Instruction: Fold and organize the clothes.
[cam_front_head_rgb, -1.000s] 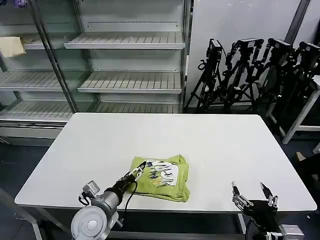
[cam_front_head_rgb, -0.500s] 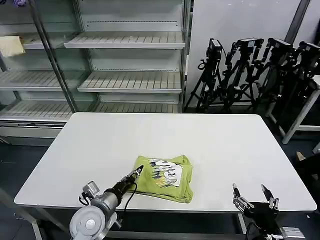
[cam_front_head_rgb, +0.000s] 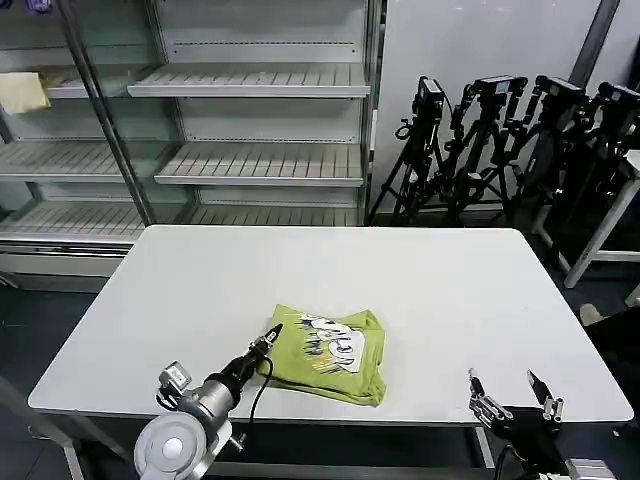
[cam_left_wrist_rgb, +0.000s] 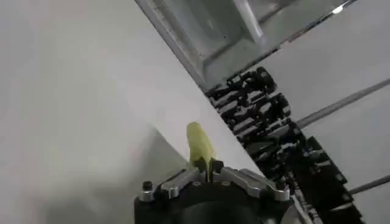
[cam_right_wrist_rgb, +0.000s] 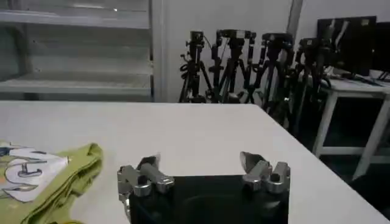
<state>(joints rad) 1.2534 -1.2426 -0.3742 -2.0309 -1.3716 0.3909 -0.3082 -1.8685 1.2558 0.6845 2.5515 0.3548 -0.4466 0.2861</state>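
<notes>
Nearest you, at the worktop's (cam_front_head_rgb: 200, 290) front edge, your right pincer (cam_front_head_rgb: 514, 396) sits raised and idle with its fingers spread wide and nothing between them; the right wrist view confirms the gap and shows the shirt well off to one side of it.

Just beyond, your left pincer (cam_front_head_rgb: 268, 341) is at the near-left edge of the lime-green shirt (cam_front_head_rgb: 330, 352). Its fingers are pressed together, and in the left wrist view a strip of green fabric (cam_left_wrist_rgb: 200, 145) rises from between them, so you are pinching the shirt's edge. The shirt itself lies as a compact folded bundle near the front of the worktop, slightly left of centre, with the white-and-dark print facing up. The right side of the bundle looks thick and a little uneven.

By the look of it, the folding is largely done and you are on the tidying step: squaring or placing the bundle. Your next move calls for a choice. If the edge you hold needs one more turn over, carry it low across the bundle so the layers below do not drag. If it is already where you want it, let go cleanly and lift straight away.

Farther back stand the empty shelves (cam_front_head_rgb: 260, 165) and a row of tripods (cam_front_head_rgb: 500, 140).
</notes>
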